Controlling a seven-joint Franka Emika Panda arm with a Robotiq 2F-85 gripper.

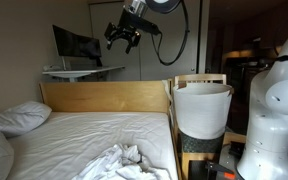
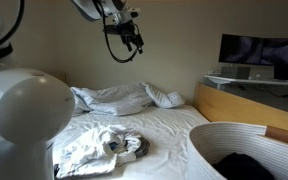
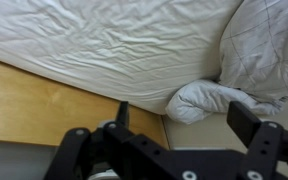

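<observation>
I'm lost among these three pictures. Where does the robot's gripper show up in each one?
In an exterior view: the gripper hangs open near the top, left of centre, above the wooden bed frame.
In an exterior view: near the top, left of centre, high over the bed.
Wrist view: along the bottom edge, its black fingers spread wide.
Shared landmark: the wooden bed frame, at right and lower left.

On my screen a bed [image 1: 84,128] with a white sheet fills the lower left of the frame, with a pale wooden board [image 1: 104,97] along its far edge. Above it, a dark monitor [image 1: 76,45] stands on a white desk [image 1: 82,71] against a plain wall [image 2: 184,40]. The light is dim.
</observation>
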